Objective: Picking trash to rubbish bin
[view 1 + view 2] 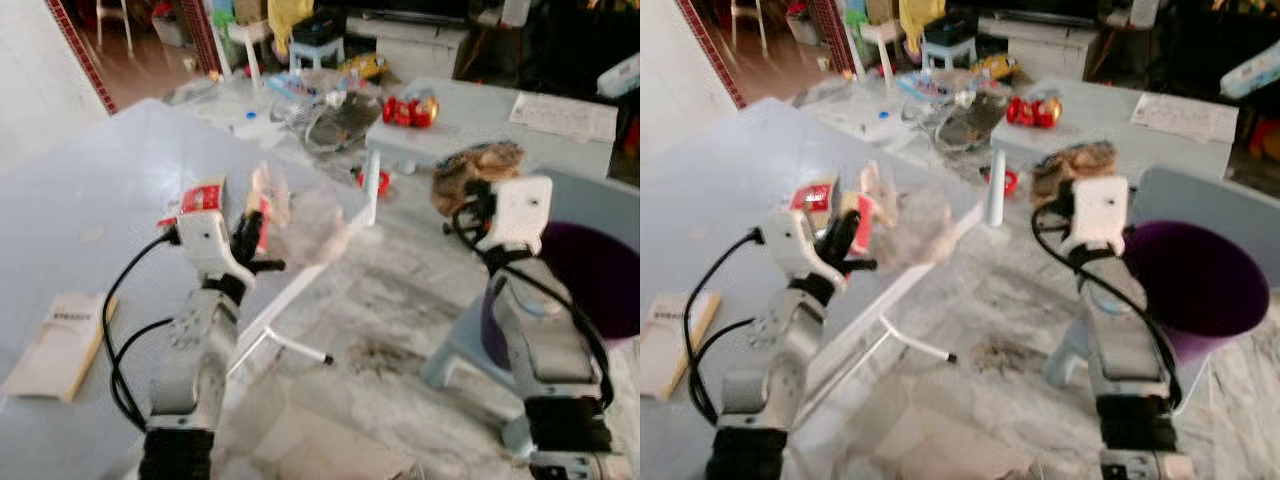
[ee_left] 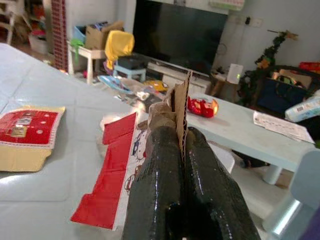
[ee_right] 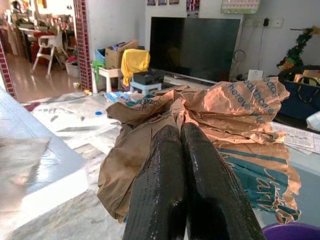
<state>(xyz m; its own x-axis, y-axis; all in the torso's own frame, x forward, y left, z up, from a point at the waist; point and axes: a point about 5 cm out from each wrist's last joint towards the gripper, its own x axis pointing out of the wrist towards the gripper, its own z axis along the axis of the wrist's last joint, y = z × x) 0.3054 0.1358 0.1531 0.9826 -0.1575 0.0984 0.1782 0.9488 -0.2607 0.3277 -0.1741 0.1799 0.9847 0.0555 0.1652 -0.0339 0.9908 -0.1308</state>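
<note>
Left gripper (image 2: 181, 150): arm raised from the elbow over the near edge of the pale grey table (image 1: 90, 200), black fingers pressed together on a thin upright piece of brown cardboard (image 2: 180, 107), which stands edge-on between them above the tabletop. Right gripper (image 3: 181, 145): arm raised well to the right of the table, over the floor, fingers pinched shut on a crumpled brown paper bag (image 3: 235, 115) with teal print, held aloft beside the purple rubbish bin (image 1: 1200, 285); the bag hangs just left of the bin's open rim, above a low pale stool. On the table, beyond the left gripper: a red-printed cardboard packet (image 2: 27, 135) lying flat, and a crumpled clear plastic wrapper (image 1: 315, 225) at the table's far corner. A folded tan paper sheet (image 1: 55, 345) lies near the table's near edge, apart from the rest. Table edge runs diagonally from the far corner toward the robot, with white legs (image 1: 290, 345) beneath. Between table and bin lies open marble floor (image 1: 400, 310), stained dark in one patch. Further off stands a second pale table (image 1: 480, 125) bearing red toys (image 1: 410, 110) and a printed sheet (image 1: 565, 115), with clutter on the floor behind it.
</note>
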